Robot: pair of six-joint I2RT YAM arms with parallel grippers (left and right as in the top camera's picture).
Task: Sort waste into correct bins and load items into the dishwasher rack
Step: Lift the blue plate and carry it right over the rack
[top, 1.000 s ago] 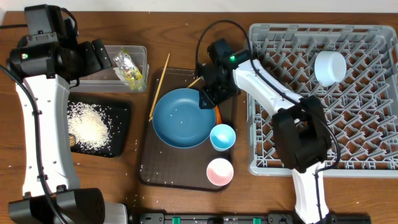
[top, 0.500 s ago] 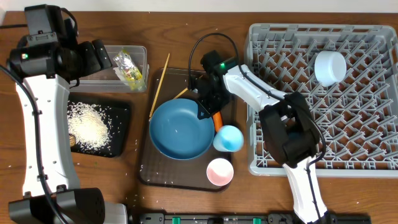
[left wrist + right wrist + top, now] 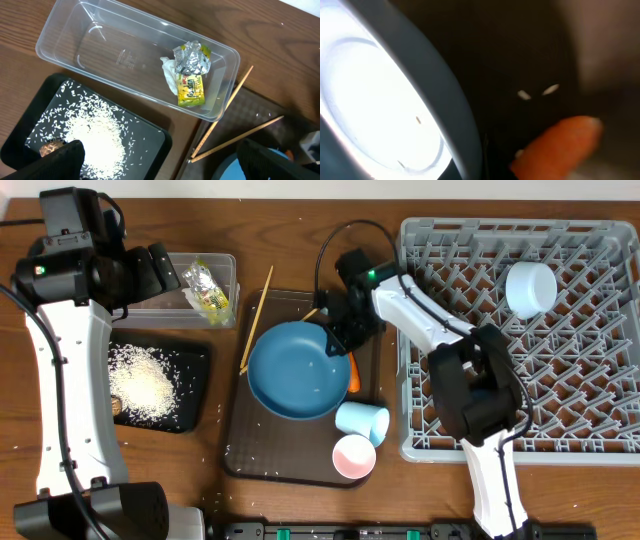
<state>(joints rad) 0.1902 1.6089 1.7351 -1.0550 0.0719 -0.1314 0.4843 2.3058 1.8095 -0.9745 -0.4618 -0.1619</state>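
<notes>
My right gripper [image 3: 336,343] is shut on the upper right rim of the dark blue plate [image 3: 295,372], which sits on the brown serving tray [image 3: 262,448]. In the right wrist view the plate rim [image 3: 455,115] runs down to my jaws, and the orange carrot [image 3: 555,147] lies just right of it. From overhead the carrot [image 3: 352,372] lies along the plate's right edge. A light blue cup [image 3: 362,420] lies tipped on its side above the pink cup [image 3: 353,456]. My left gripper [image 3: 162,167] hangs open over the clear tub.
The clear tub [image 3: 75,45] holds the wrapper [image 3: 191,80] and a white paper wad [image 3: 170,75]. A brown lump [image 3: 50,148] sits beside the rice. Chopsticks [image 3: 256,318] lie at the serving tray's upper left. The grey rack [image 3: 580,380] at right holds a white bowl [image 3: 530,288].
My right gripper pushed the plate down-left, shut on its rim, then drew it back up-right. The light blue cup was knocked onto its side. The left arm stayed still.
</notes>
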